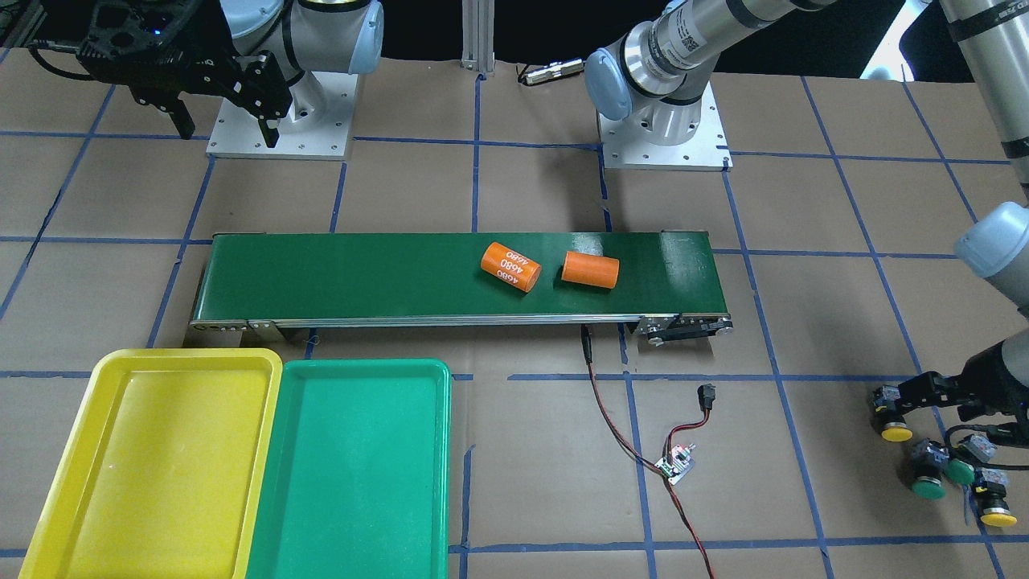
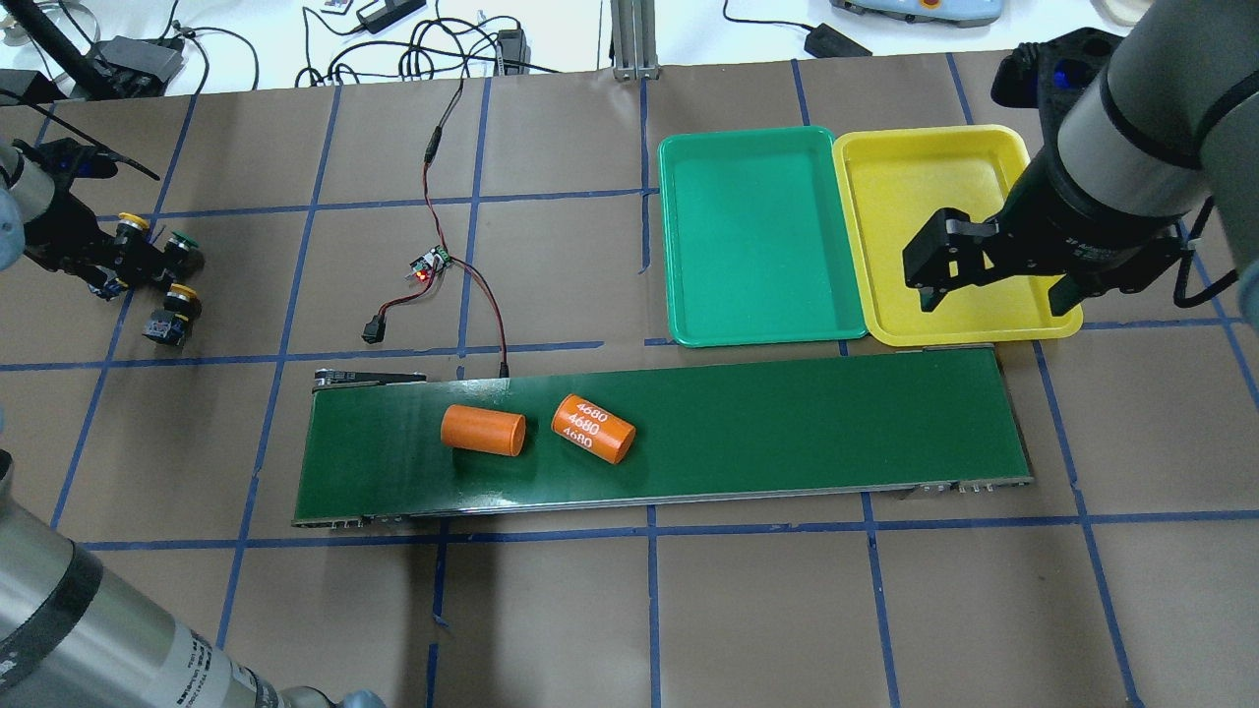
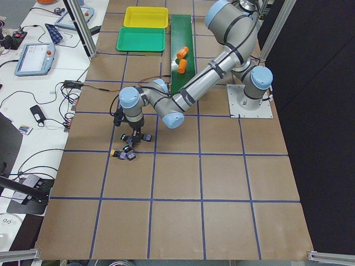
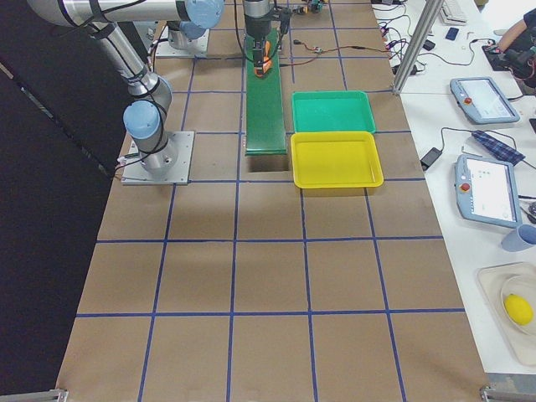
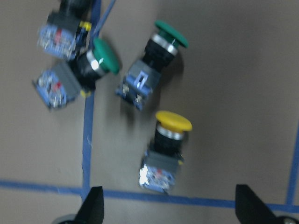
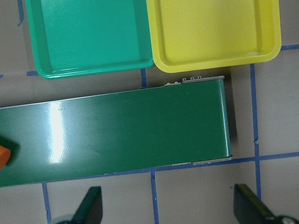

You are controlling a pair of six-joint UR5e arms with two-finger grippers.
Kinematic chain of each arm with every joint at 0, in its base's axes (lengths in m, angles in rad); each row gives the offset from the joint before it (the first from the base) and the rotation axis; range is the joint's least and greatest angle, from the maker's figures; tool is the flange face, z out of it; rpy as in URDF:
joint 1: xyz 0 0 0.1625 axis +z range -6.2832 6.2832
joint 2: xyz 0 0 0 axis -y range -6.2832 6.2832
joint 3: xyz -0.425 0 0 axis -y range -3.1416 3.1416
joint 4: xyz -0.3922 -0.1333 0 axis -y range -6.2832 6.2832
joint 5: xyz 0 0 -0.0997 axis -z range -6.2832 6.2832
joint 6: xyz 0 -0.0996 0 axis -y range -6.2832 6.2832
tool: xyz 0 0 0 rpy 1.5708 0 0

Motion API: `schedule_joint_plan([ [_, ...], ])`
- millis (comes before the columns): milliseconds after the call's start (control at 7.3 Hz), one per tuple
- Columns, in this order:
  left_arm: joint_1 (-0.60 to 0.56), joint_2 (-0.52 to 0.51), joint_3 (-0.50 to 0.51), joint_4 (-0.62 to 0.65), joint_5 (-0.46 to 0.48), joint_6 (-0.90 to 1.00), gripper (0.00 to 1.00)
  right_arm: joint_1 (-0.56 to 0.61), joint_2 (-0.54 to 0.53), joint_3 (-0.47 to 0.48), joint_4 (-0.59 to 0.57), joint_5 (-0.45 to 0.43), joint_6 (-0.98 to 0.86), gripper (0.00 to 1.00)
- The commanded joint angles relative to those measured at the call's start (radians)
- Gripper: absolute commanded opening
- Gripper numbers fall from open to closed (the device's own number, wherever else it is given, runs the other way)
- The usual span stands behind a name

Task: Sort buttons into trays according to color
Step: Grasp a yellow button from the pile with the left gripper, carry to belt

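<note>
The left claw (image 5: 170,208) hovers low over the table (image 2: 590,610) at the robot's far left, its fingers spread wide and holding nothing. A yellow button (image 5: 171,140) lies on its side just ahead of the gap between the fingertips, cap pointing away from the claw, touching neither finger. Just beyond it lies a green button (image 5: 156,63), also on its side. To one side of that is a second green button (image 5: 86,70), resting across a blue tape line and touching the body of a second yellow button (image 1: 995,503), whose cap the wrist view cuts off. All four lie on the table in one loose cluster, well apart from the trays. The green tray (image 2: 757,236) and yellow tray (image 2: 934,216) sit side by side with rims touching, on the robot's right, just beyond the belt (image 2: 787,423). The right claw (image 2: 995,290) hangs high over the belt's right end and the near edge of the yellow tray, fingers wide apart and gripping nothing. Two orange cylinders (image 2: 482,430) lie on the belt's left half, close together but apart. A small board (image 2: 430,264) with red and black wires lies on the table between the buttons and the trays.
</note>
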Motion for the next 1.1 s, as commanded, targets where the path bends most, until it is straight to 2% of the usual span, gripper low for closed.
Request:
schedule_joint_plan([
  [0, -0.003, -0.031, -0.022, 0.011, 0.001, 0.065, 1.0, 0.001, -0.002, 0.022, -0.007, -0.002, 0.005, 1.0],
  [137, -0.003, -0.032, -0.042, 0.015, -0.001, 0.067, 1.0, -0.004, -0.007, 0.023, 0.009, -0.002, 0.003, 1.0],
  [274, -0.002, -0.042, -0.059, 0.024, -0.002, 0.065, 0.95, -0.002, -0.007, 0.026, 0.005, -0.002, 0.003, 1.0],
  [411, -0.002, -0.036, -0.062, 0.009, 0.004, 0.059, 0.31, -0.001, -0.007, 0.028, 0.006, -0.002, 0.003, 1.0],
  [548, -0.002, -0.025, -0.062, 0.006, 0.007, 0.029, 0.03, -0.007, -0.008, 0.035, 0.016, -0.002, 0.006, 1.0],
  [822, -0.017, 0.018, -0.063, -0.05, 0.015, -0.001, 0.0, -0.015, -0.011, 0.037, 0.02, -0.004, -0.007, 1.0],
  [959, -0.029, 0.09, -0.068, -0.159, 0.013, -0.06, 0.0, -0.022, -0.011, 0.036, 0.02, -0.002, -0.005, 1.0],
])
